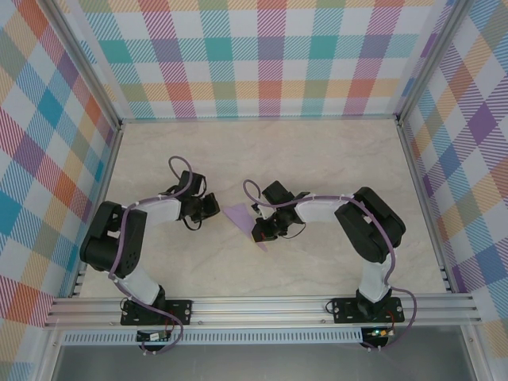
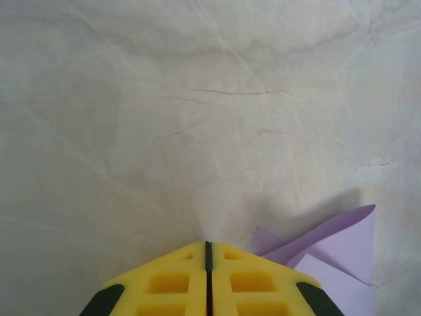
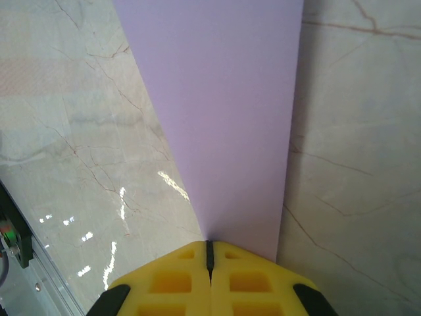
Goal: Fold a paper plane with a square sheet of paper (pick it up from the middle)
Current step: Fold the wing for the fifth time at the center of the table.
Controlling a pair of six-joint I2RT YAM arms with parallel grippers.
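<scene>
You are looking at a pale beige, marble-veined table (image 1: 333, 159) lying flat. Multicoloured plaid fabric walls (image 1: 262, 55) are enclosing it on three sides, and a ribbed aluminium rail (image 1: 262, 305) is running along its near edge.

No readable text.
You have no word, label, brand, number or sign to read in any of the three views; any print on the small board (image 1: 376, 332) at about 5 o'clock in the top view is too small to make out.
</scene>
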